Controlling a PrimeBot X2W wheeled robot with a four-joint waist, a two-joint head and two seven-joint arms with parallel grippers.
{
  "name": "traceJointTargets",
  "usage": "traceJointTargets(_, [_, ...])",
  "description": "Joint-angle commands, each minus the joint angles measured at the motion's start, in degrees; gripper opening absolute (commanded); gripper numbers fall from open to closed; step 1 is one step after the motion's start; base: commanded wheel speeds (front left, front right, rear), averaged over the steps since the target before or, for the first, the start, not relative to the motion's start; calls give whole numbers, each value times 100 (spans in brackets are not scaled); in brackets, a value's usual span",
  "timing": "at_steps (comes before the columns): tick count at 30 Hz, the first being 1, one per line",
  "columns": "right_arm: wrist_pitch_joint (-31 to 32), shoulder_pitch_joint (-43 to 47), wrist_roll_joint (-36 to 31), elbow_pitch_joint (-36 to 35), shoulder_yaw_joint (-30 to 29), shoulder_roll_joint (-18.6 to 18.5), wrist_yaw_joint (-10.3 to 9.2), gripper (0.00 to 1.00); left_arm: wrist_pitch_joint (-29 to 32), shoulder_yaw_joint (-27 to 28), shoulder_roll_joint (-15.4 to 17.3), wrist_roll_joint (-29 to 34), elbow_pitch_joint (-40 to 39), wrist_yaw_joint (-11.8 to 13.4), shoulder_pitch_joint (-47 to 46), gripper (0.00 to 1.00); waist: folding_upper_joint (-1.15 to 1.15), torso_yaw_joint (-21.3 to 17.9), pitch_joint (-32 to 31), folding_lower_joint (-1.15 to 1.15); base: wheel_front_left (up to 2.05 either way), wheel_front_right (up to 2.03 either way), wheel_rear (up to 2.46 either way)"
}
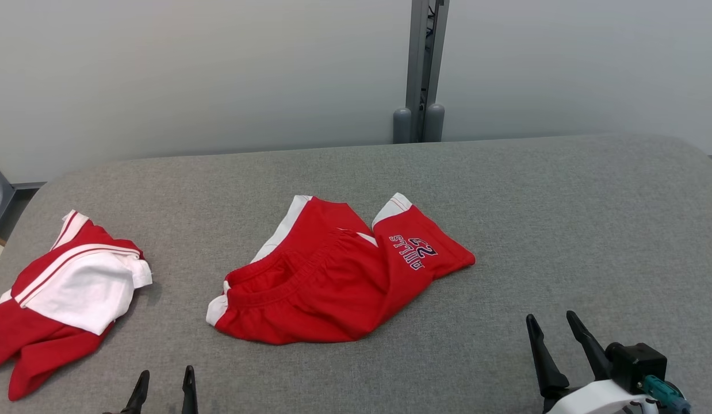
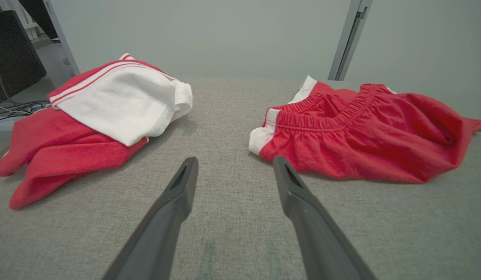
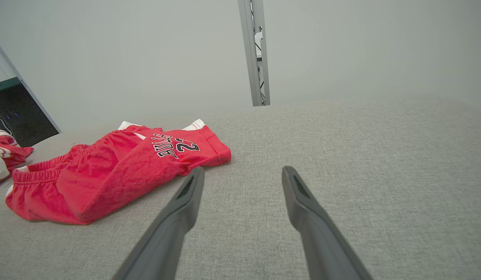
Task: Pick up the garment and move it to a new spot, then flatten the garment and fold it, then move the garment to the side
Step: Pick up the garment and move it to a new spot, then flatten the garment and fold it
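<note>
The red shorts [image 1: 333, 282] are lying crumpled at the centre of the frame on the grey padded table [image 1: 563, 201], with one printed leg [image 1: 416, 253] folding across toward the centre right and the elastic waistband [image 2: 314, 126] facing the lower left. The left gripper [image 1: 165, 380] is waiting at the lower left edge and the right gripper [image 1: 552, 328] at the lower right; both are showing their fingers apart and are holding nothing. The step in hand appears to be the first pick-up, not yet begun. To perform it well, each gripper should be approaching low over the cloth and closing on a single raised fold: the waistband corner nearest the left gripper and the hem of the printed leg nearest the right. Pinching one layer only is likely to drag the shorts rather than lift them, so a bunched ridge is the better target. A second red-and-white garment [image 1: 68, 287] is lying in a heap at the far left, apart from the shorts; the left gripper should be staying clear of it. The right half of the table is offering a free placement area. A metal post [image 1: 423, 69] is standing behind the table at top centre, well away from the work.
</note>
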Motion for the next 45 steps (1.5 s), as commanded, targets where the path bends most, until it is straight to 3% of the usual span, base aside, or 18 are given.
traceJointTargets(1, [-1,60,-29,2,5,-30,1,100,-1,36,9,41,-21,-39,23,100,0,-15,6,0,0,0,0])
traceJointTargets(12, [-1,-20,-40,17,-19,-29,1,100,-1,-327,1,-101,-24,-243,-327,100,0,-45,181,0,0,0,0])
traceJointTargets(21, [-1,-324,-79,-16,92,-30,1,100,-1,-998,2,-360,377,-531,-1618,100,0,-217,741,0,0,0,0])
traceJointTargets(34, [-1,-709,8,-28,198,-29,1,100,21,-1887,4,-856,2265,-705,-4092,100,0,-718,1452,0,0,0,0])
traceJointTargets(45, [-1,-789,93,43,282,-29,1,100,1009,-2608,6,-1712,3625,-558,-5128,100,0,-811,1558,0,0,0,0])
